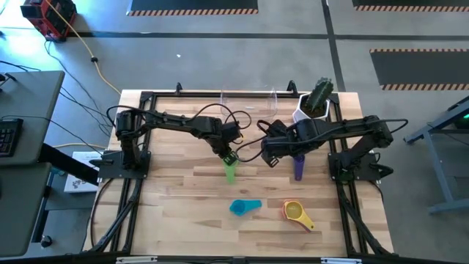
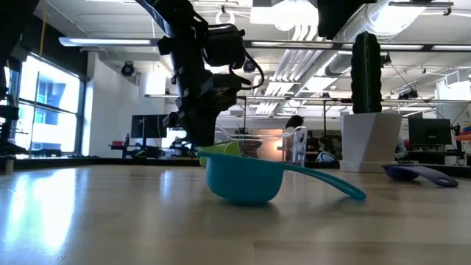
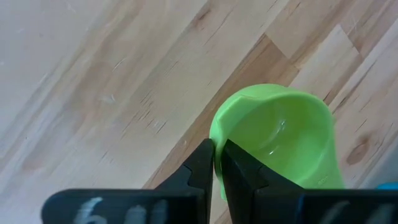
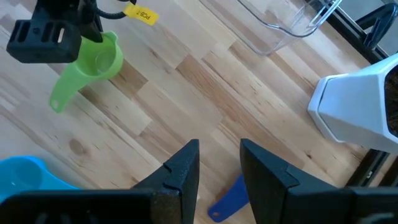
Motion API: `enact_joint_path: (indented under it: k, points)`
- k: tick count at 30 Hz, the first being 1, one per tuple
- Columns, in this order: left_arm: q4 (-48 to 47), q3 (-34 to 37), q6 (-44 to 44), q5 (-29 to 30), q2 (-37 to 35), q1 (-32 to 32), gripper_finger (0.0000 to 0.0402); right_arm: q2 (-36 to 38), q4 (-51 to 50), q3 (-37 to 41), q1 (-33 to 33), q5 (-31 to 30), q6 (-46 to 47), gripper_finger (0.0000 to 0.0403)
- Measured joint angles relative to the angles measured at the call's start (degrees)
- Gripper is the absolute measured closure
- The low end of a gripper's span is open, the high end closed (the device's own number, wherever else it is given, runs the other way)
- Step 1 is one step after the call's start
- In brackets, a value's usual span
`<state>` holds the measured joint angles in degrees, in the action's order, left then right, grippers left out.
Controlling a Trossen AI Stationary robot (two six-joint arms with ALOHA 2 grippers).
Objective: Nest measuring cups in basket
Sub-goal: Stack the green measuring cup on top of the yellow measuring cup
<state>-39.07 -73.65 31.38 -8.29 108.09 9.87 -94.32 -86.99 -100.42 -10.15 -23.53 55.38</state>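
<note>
Pale wood-plank table (image 1: 183, 220) in an open workshop: several measuring cups; left gripper (image 3: 217, 163) pinches the green cup (image 3: 280, 140), right gripper (image 4: 219, 167) part-open, empty.

the left arm reaches to the middle of the table, its left gripper (image 3: 217, 163) pinched tight on a cup rim. the right gripper (image 4: 219, 163) hangs nearby, fingers apart, holding nothing.

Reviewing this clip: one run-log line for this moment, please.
left gripper: shut on green cup rim | right gripper: open, above purple cup | teal cup, yellow cup: on table | basket: no cups seen
</note>
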Motion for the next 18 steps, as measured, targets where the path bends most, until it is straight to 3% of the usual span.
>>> enact_joint_path:
  k: [14, 18]
  points:
    - [-0.2, 0.0, 1.4, -0.5, 0.0, 0.0, 0.0327, 0.0, 0.2, 0.0, 0.0, 1.5, 1.0, 0.0295]
    - [-0.8, 0.1, 1.4, -4.7, -1.5, 1.4, 0.0326, 0.0, 1.3, 0.0, 0.0, 1.5, 3.2, 0.0295]
